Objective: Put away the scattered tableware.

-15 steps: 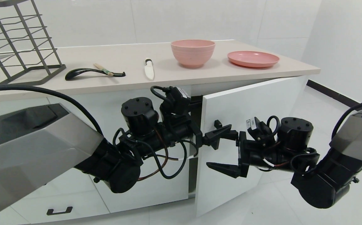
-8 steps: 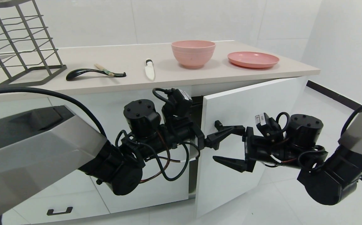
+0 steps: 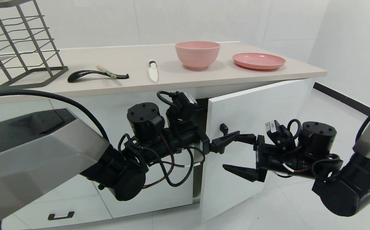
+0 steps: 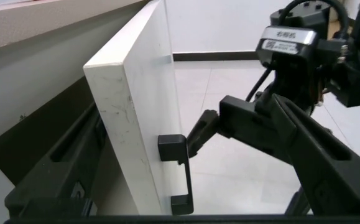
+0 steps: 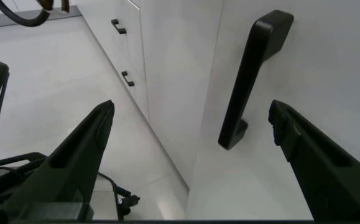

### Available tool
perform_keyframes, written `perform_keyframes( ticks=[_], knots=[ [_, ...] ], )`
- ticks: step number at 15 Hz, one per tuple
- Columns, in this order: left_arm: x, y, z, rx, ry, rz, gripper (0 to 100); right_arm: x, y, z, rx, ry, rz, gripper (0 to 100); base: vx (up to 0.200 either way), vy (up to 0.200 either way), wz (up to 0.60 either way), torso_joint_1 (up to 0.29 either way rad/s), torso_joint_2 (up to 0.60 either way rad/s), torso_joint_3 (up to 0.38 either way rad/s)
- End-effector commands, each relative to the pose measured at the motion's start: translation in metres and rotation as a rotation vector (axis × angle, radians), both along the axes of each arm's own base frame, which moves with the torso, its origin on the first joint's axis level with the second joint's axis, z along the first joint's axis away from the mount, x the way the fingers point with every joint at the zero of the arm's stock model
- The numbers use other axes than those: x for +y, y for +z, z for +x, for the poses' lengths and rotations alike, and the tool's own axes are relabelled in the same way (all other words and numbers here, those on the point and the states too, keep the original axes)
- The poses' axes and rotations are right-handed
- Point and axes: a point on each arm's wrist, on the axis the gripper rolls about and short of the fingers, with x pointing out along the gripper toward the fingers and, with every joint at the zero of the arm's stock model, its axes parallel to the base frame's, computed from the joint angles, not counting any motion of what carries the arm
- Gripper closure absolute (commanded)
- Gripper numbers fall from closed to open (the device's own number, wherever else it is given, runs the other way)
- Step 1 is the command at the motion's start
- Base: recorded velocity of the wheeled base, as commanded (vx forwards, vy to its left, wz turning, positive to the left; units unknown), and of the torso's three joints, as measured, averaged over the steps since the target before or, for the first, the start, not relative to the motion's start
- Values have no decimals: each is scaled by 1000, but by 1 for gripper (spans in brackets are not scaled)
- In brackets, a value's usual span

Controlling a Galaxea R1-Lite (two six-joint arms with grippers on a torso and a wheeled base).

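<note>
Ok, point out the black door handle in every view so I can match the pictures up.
Head view: handle on the outer face of the open white door, near its free edge, under the counter.
Left wrist view: handle on the door face, just past its thick edge.
Right wrist view: handle between the right gripper fingers.
Shared landmark: the white door.

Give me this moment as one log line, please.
cabinet door: ajar | right end effector: open, at door handle | bowl, plate: on counter
</note>
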Motion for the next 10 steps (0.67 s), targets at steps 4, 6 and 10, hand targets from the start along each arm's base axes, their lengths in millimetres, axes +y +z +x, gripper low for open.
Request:
perform_keyframes(
  ticks=[4,6,10],
  knots=[
    [0,0,1,4,41,-1,0,-23,21,-56,18,-94,-25,0,0,0,0,0,0,0],
    [-1,-2,2,8,48,3,0,-32,30,-80,11,-119,-27,0,0,0,0,0,0,0],
    [-7,-11,0,22,53,16,0,-51,50,-108,-65,-173,2,0,0,0,0,0,0,0]
  ],
)
